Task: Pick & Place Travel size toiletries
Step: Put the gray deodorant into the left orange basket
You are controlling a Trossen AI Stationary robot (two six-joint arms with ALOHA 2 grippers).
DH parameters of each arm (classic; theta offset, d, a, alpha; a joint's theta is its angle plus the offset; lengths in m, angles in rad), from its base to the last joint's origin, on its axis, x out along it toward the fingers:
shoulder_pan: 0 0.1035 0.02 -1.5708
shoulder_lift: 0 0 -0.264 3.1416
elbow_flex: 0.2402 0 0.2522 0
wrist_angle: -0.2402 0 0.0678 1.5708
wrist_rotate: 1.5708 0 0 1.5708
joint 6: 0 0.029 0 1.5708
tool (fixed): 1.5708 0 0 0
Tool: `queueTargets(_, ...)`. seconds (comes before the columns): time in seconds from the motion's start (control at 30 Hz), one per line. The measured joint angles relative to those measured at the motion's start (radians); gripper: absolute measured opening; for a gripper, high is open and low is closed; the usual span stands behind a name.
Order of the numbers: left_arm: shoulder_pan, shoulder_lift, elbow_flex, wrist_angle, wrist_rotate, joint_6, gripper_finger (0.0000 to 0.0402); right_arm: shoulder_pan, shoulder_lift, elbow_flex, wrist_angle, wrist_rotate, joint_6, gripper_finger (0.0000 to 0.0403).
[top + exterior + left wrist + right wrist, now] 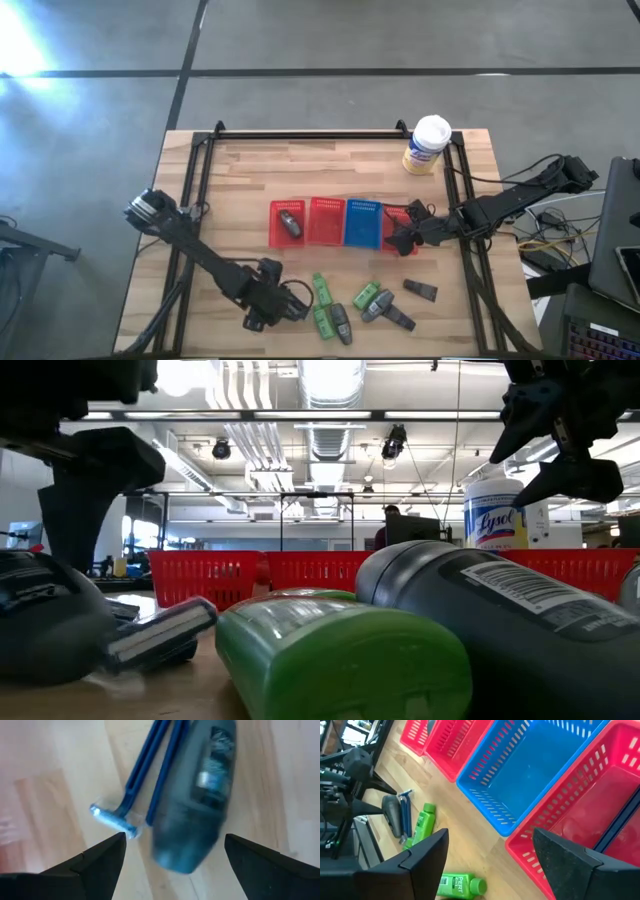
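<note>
Grey bottle (197, 795) showing beside blue razors (131, 795). Green bottles (420, 826) lying near red baskets (451, 745) flanking a blue basket (530, 770).
</note>
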Motion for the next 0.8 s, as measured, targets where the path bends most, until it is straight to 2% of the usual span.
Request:
queueTargets(0.17,-0.007,0.020,0.000,0.043,0.009,0.000,0.0341,0.000,0.000,0.000,-0.003,-0.010,0.000,0.0288)
queueTargets(0.43,-0.007,0.081,0.001,0.171,0.002,0.033,0.0329,0.002,0.000,0.000,-0.029,-0.043,-0.003,0.0265)
queueTargets(0.8,-0.024,0.079,0.002,0.042,0.006,-0.105,0.0210,0.002,0.000,0.000,-0.046,-0.060,-0.012,0.0245)
